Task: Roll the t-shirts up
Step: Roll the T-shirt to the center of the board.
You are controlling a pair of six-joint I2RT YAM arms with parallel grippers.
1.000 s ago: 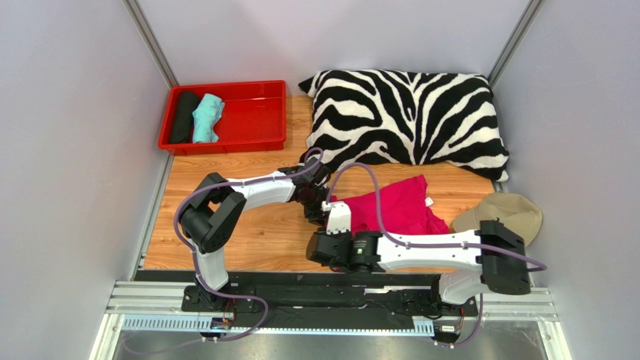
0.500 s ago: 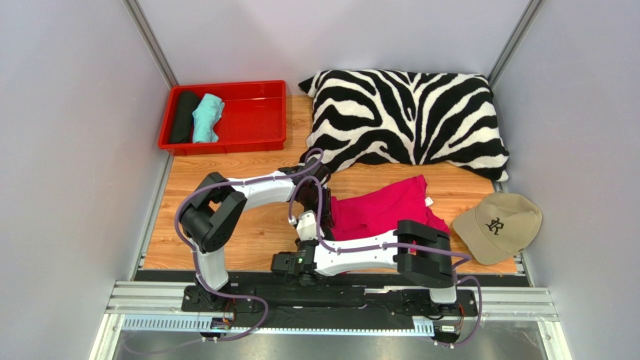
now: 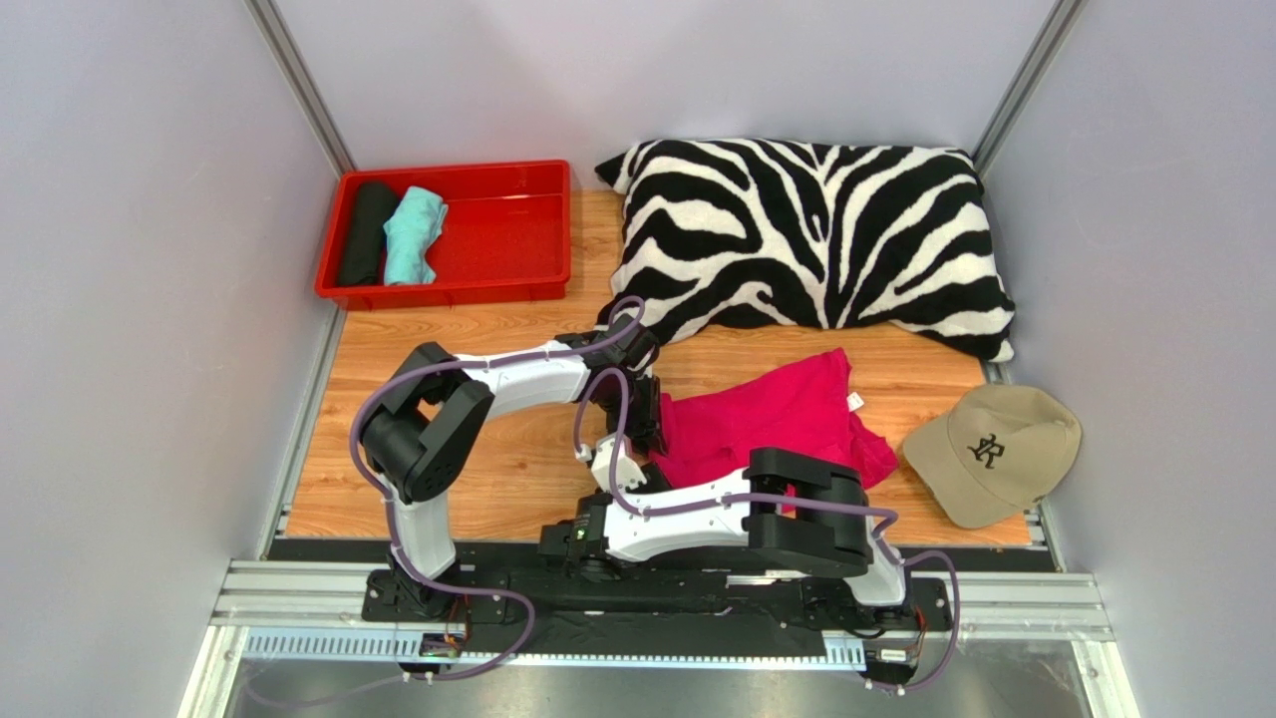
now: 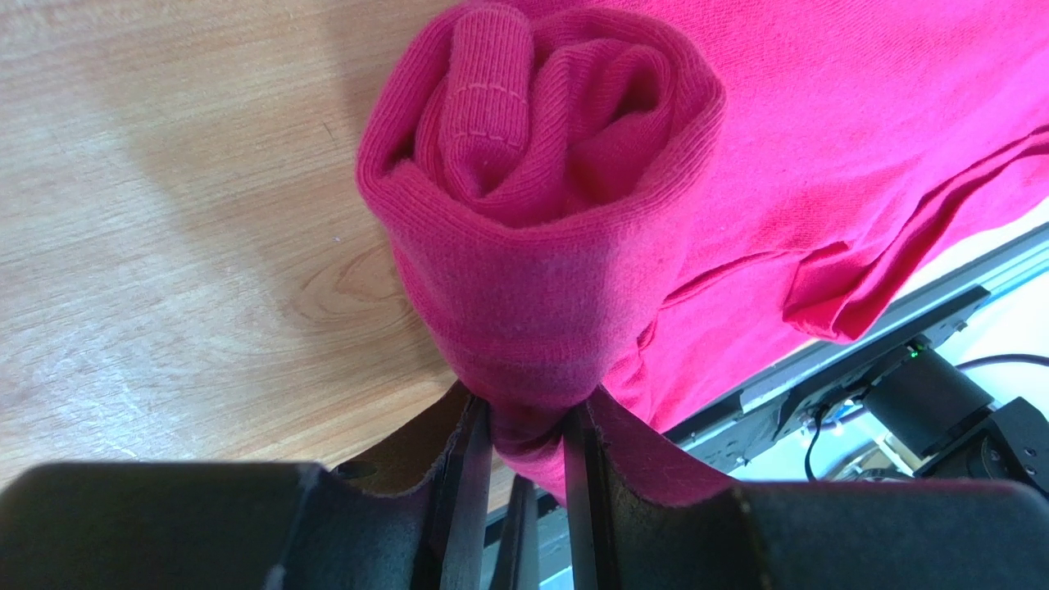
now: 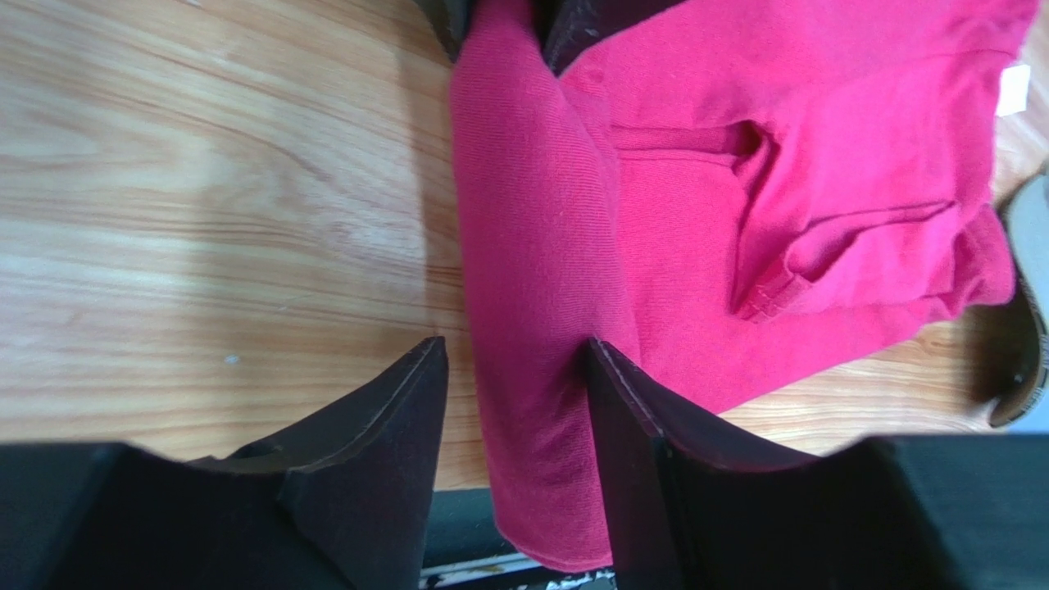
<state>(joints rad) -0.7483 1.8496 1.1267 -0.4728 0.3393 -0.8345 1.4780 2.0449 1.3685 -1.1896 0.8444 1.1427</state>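
Observation:
A magenta-pink t-shirt [image 3: 772, 412] lies on the wooden table, its left edge rolled into a tube [image 5: 530, 246]. My left gripper [image 4: 527, 424] is shut on the far end of that roll [image 4: 542, 184], pinching the cloth between its fingers. In the top view it sits at the shirt's left edge [image 3: 647, 427]. My right gripper [image 5: 511, 357] is open and straddles the near end of the roll. Its right finger touches the cloth and its left finger stands apart from it. In the top view it [image 3: 617, 467] lies just below the left gripper. The shirt's white label [image 5: 1013, 89] shows at its far side.
A red tray [image 3: 509, 269] at the back left holds a black roll [image 3: 364, 232] and a teal roll [image 3: 412, 235]. A zebra-striped pillow [image 3: 816, 232] lies behind the shirt. A beige cap [image 3: 996, 449] sits to its right. Grey walls close in on both sides.
My right arm has turned and dropped a little, bringing its gripper down to the near end of the roll and uncovering the cap. The left arm has stayed put.

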